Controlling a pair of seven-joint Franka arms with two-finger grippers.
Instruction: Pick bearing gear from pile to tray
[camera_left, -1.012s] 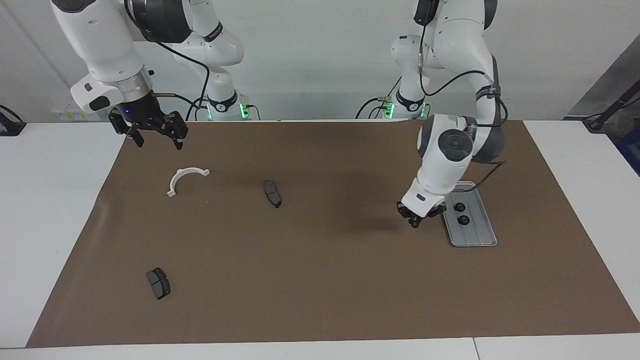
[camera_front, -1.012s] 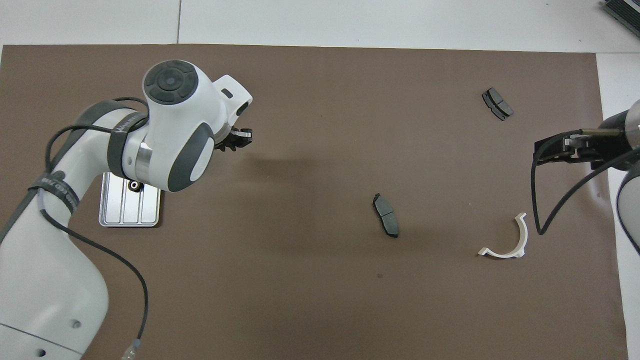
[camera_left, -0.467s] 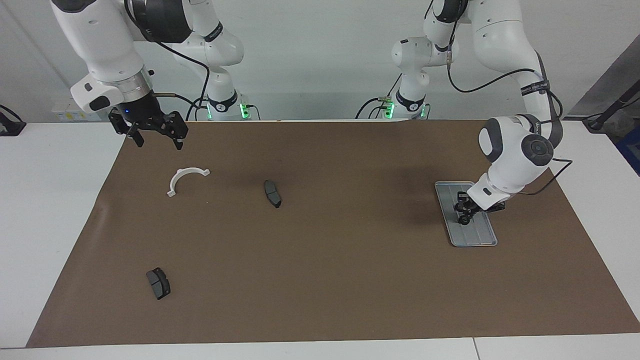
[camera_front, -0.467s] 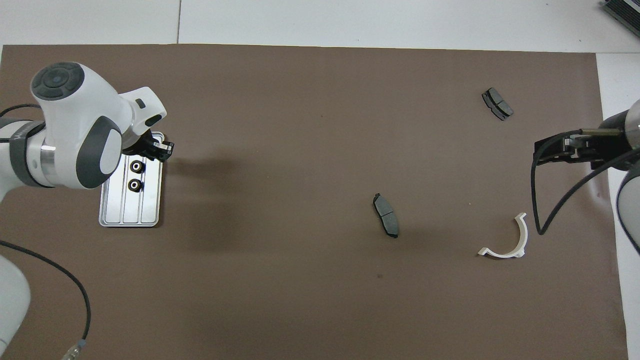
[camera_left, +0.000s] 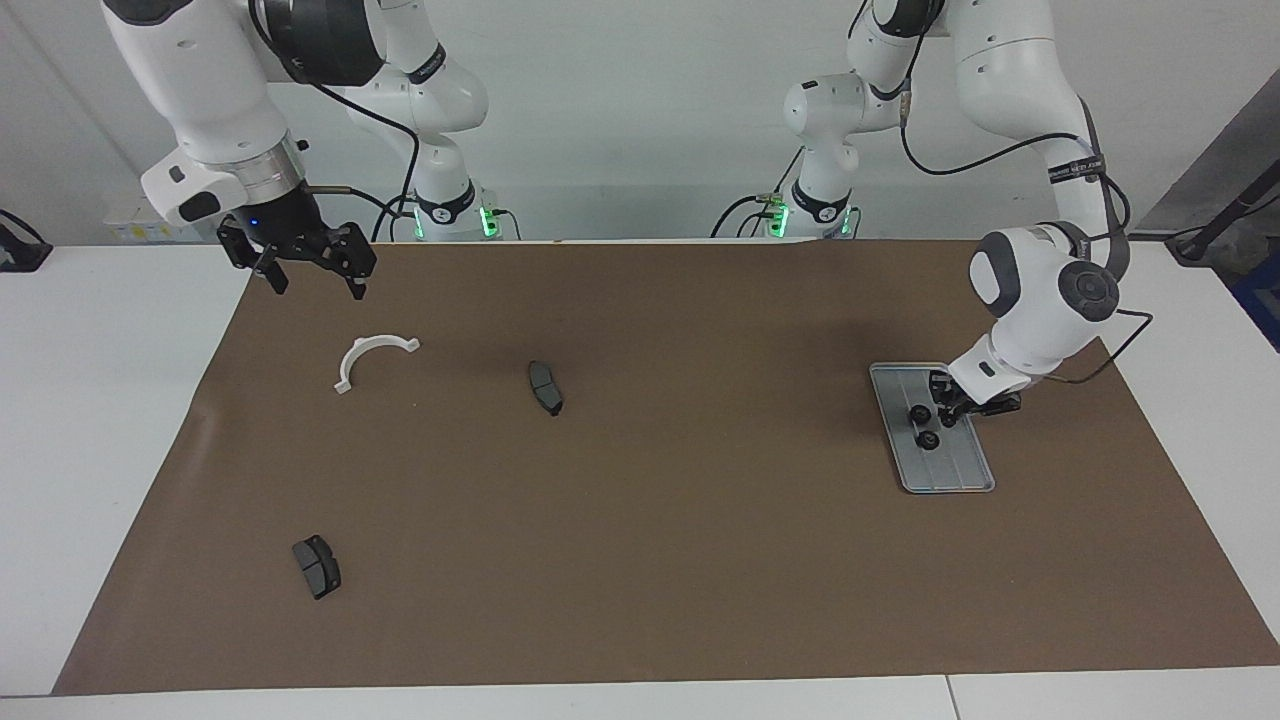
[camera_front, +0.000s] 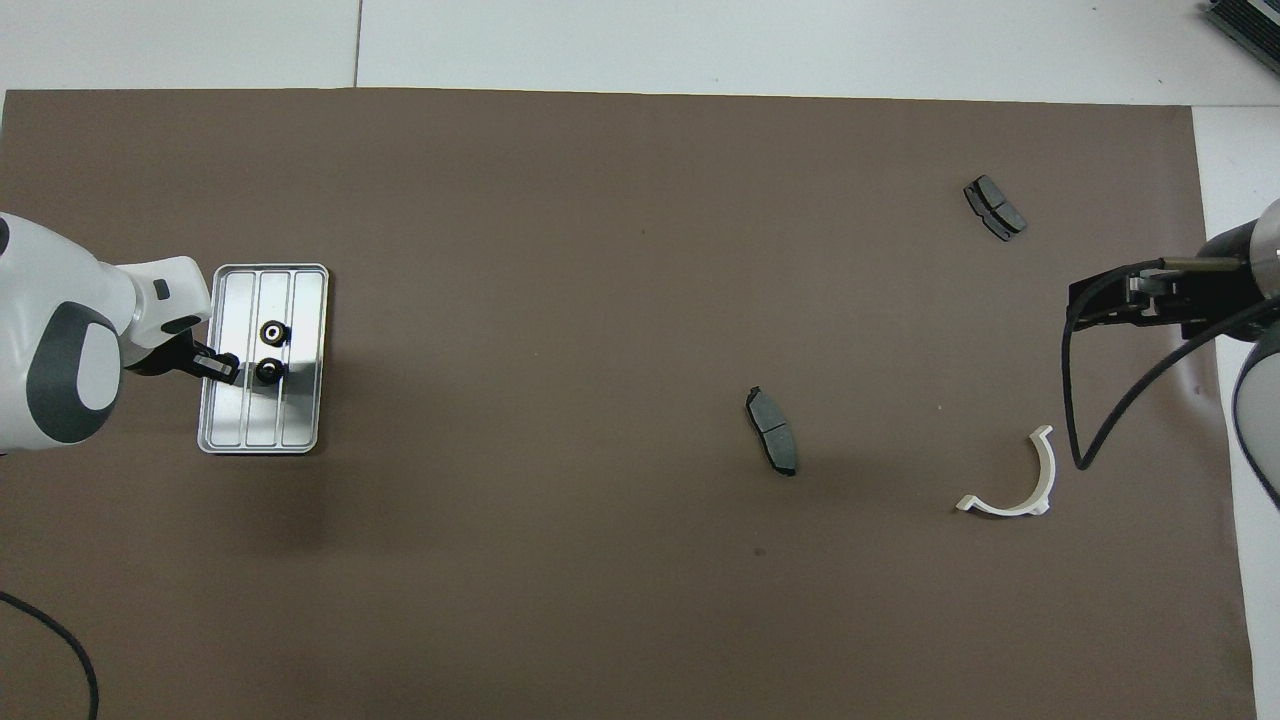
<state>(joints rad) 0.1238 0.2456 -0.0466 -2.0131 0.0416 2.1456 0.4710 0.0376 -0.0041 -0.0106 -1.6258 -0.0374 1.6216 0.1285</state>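
The silver grooved tray (camera_left: 955, 470) lies on the brown mat toward the left arm's end; it also shows in the overhead view (camera_front: 250, 420). Two small black gears (camera_left: 917, 412) (camera_left: 929, 440) lie in it, also seen from overhead (camera_front: 272, 332) (camera_front: 268, 371). My left gripper (camera_left: 946, 408) hangs low over the tray's side toward the left arm's end, beside the gears (camera_front: 218, 367). My right gripper (camera_left: 313, 285) is open and empty, waiting above the mat's corner near the white half-ring bracket (camera_left: 372, 352).
Loose parts left on the mat: the bracket (camera_front: 1020, 490), one dark grey pad (camera_left: 545, 387) (camera_front: 772, 444) mid-mat, another pad (camera_left: 317, 566) (camera_front: 994, 207) farther from the robots at the right arm's end. No loose gears show on the mat.
My left gripper has swung from the mat beside the tray, across the tray, to its side toward the left arm's end. The two gears and the right arm have not moved.
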